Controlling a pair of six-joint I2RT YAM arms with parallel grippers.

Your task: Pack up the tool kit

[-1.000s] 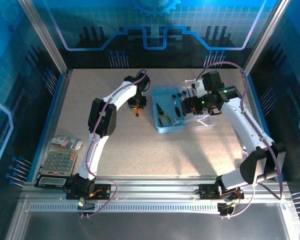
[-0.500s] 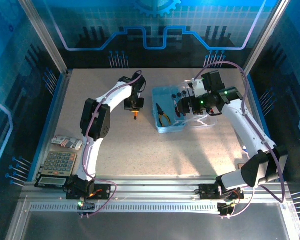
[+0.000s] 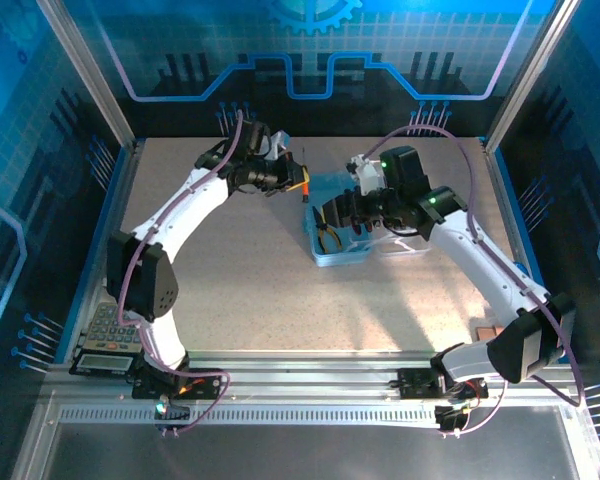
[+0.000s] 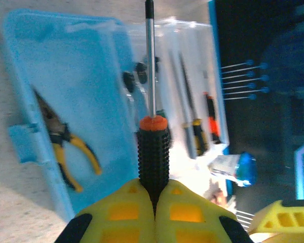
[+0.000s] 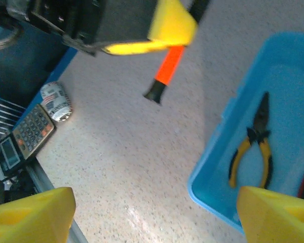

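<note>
Screwdriver: likely light, stiff, ribbed grip. Your left end effector clamps that grip, above box near far edge of desk; right end effector spread, empty.

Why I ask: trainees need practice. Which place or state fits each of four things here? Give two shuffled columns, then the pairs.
1 screwdriver
2 pliers
3 calculator
4 right gripper

A lying in the box
B open, holding nothing
C clamped in the left gripper
D at the near left corner of the table

Pairs: 1-C, 2-A, 3-D, 4-B
</note>
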